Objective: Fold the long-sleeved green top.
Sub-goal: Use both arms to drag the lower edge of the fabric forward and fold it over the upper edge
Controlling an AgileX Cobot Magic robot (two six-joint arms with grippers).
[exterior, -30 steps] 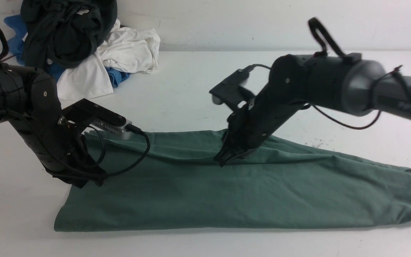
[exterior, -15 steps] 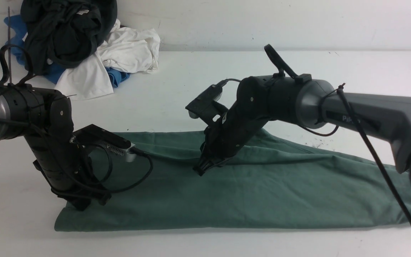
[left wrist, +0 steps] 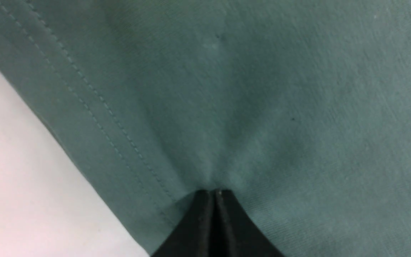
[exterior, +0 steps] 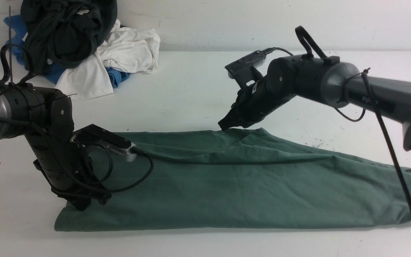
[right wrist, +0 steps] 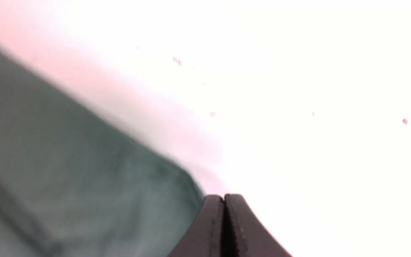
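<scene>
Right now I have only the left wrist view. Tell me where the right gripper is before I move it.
Observer: The right gripper is at the far edge of the top, about midway along it.
Operator: Say what it holds.
Observer: Nothing. Its jaws are shut with no cloth between them, and there is bare table beyond the tip.
Operator: Give me the top's shape.
Observer: A long folded band lying left to right, its right end reaching the front view's right edge.
</scene>
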